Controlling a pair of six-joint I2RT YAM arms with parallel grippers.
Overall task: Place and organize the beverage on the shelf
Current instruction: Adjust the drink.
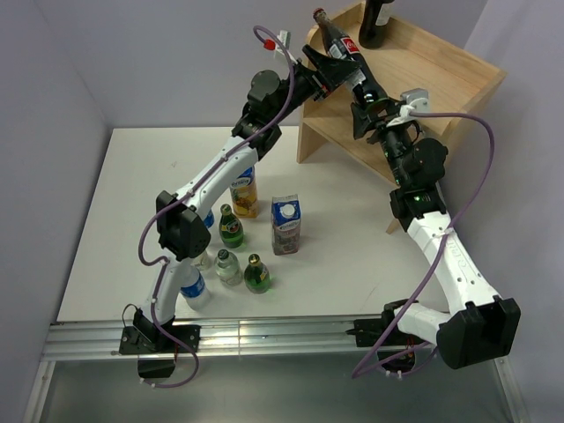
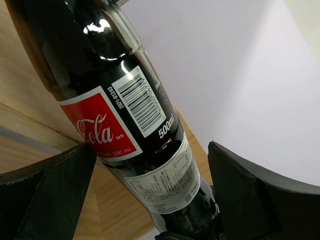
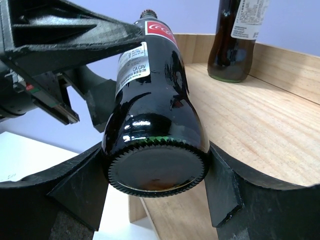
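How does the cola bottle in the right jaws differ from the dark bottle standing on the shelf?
The held cola bottle lies tipped, base toward the camera; the standing dark bottle is upright. The held cola bottle sits between the jaws of the right gripper; the standing dark bottle rests free on the shelf. Both are dark with white labels.
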